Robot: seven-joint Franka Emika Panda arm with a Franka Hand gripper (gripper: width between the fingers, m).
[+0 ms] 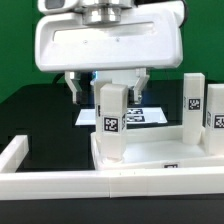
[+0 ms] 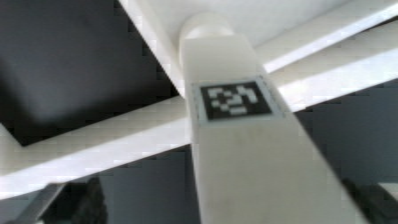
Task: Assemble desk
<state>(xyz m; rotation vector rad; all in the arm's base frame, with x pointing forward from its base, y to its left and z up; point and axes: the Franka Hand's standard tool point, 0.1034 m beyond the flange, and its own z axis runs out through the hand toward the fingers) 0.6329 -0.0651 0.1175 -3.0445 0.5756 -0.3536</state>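
A white square-section leg with a black-and-white tag stands upright at the near corner of the white tabletop panel, on the exterior view's left. My gripper hangs over the leg's top with one finger on each side and a gap showing, so it is open. In the wrist view the same leg fills the middle and runs down between my fingers. The gripper straddles it there. Two more tagged legs stand at the panel's far side, on the exterior view's right.
The long low white border wall runs along the front and turns back at the exterior view's left. The marker board lies flat on the black table behind the panel. White bands of the panel's rim cross the wrist view.
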